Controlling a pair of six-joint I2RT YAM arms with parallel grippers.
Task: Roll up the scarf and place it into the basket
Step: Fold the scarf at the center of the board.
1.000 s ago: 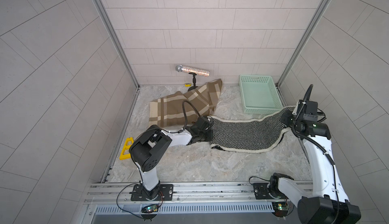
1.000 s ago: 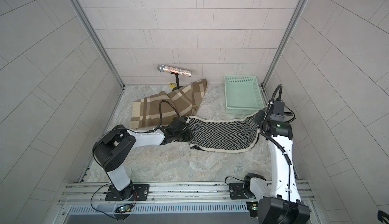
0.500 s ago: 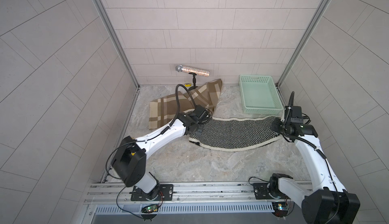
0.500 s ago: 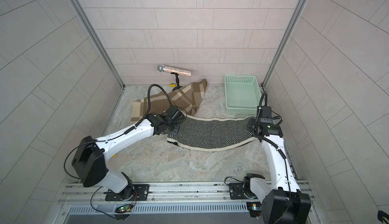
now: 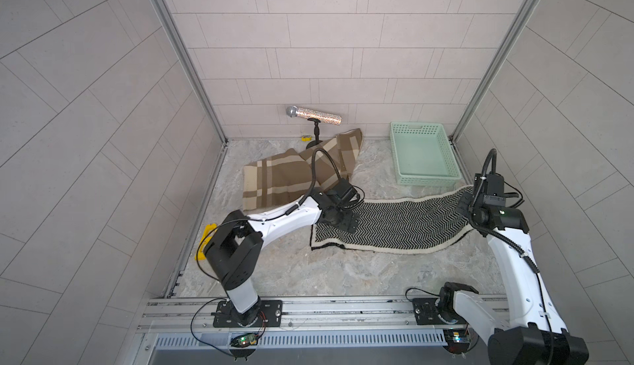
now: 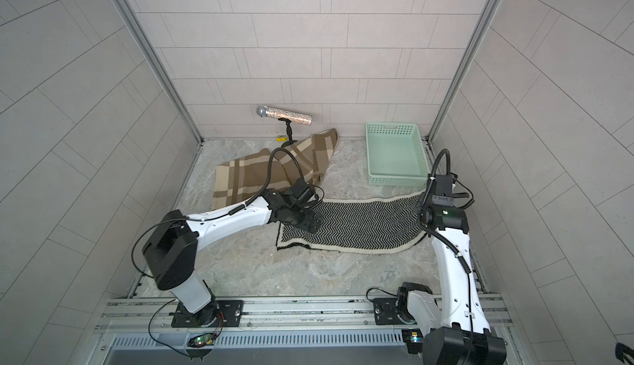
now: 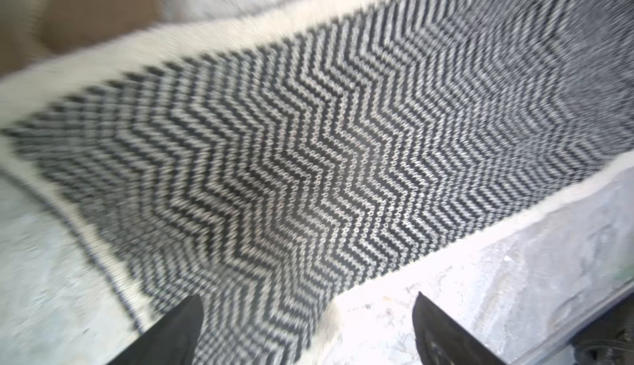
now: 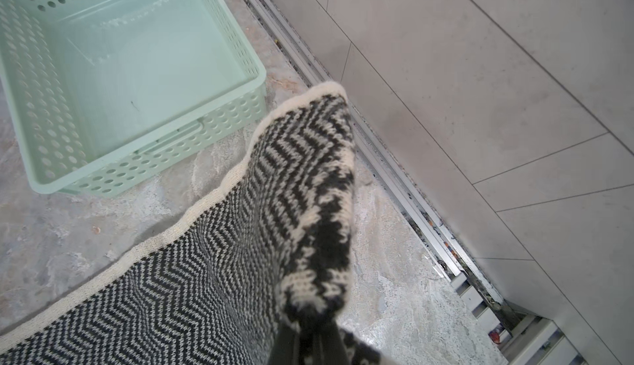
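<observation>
The black-and-white zigzag scarf lies spread, not rolled, across the middle of the marble tabletop in both top views. Its right end is lifted off the surface just below the mint-green basket, which sits at the upper right with nothing in it. We see the right claw clenched on that raised end, the knit bunched and hanging from its tips in the right wrist view, with the basket near it. The right arm rises steeply from its base at the lower right. The left claw hovers low over the scarf's left end with its jaws wide and nothing between them. The left arm reaches in from the lower left, forearm nearly level. A second ago we had this claw clamped on that end. It has since let go, and the end now lies flat on the tabletop, while the right claw has kept its hold. Behind the left arm, a brown plaid cloth lies crumpled towards the upper left.
</observation>
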